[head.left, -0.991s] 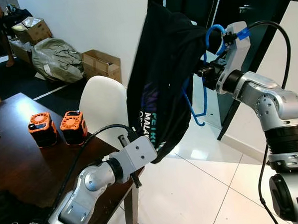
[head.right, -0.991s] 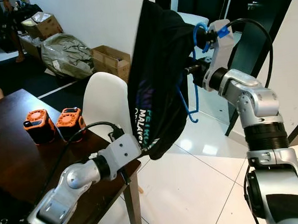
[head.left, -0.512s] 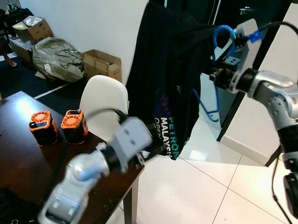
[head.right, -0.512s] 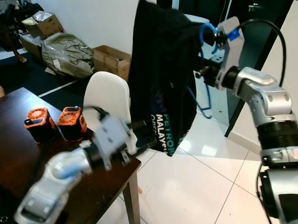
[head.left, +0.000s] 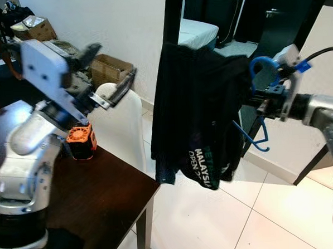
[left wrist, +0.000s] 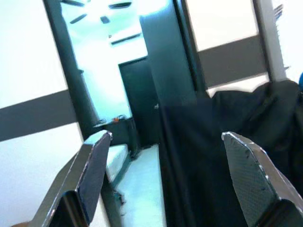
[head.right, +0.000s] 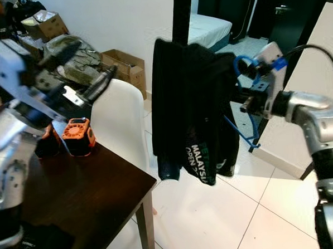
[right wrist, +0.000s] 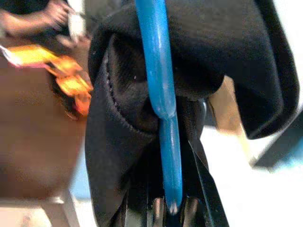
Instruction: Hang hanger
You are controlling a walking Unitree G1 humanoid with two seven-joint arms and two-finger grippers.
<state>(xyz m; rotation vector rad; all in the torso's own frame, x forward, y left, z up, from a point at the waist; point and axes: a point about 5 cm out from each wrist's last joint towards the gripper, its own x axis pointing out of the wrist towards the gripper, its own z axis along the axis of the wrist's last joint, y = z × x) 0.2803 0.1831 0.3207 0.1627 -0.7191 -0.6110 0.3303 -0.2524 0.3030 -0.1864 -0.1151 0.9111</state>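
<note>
Left eye view shows the blue hanger (head.left: 259, 105) held up in mid-air over open white floor tiles (head.left: 216, 211), well beyond the corner of the dark wooden table (head.left: 97, 189). A black T-shirt (head.left: 197, 120) with pale lettering near its hem drapes from the hanger, its lower edge hanging free above the floor and clear of the table's corner. Behind the shirt stands a black door frame (head.left: 173, 15), with a bed (head.left: 198, 31) visible through the doorway. A white chair (head.left: 119, 127) sits against the table's far edge, between the table and the shirt. An orange battery pack (head.left: 81, 141) rests on the table near that far edge.

The right gripper (head.left: 266, 103) reaches out level from the right side at about the height of the shirt's shoulders; the right wrist view shows its black fingers (right wrist: 199, 175) clamped on the hanger's blue bar, with black cloth bunched around it. The hanger's hook curls up just above the gripper.

The left gripper (head.left: 105, 69) is raised high above the table's far edge, forearm angled steeply upward, fingers spread wide apart and holding nothing. Its wrist camera looks toward the dark doorway and the hanging shirt between its two fingers (left wrist: 90, 175).

Cardboard boxes (head.left: 110, 69) and a stuffed grey bag (head.right: 76, 56) lie along the white wall.
</note>
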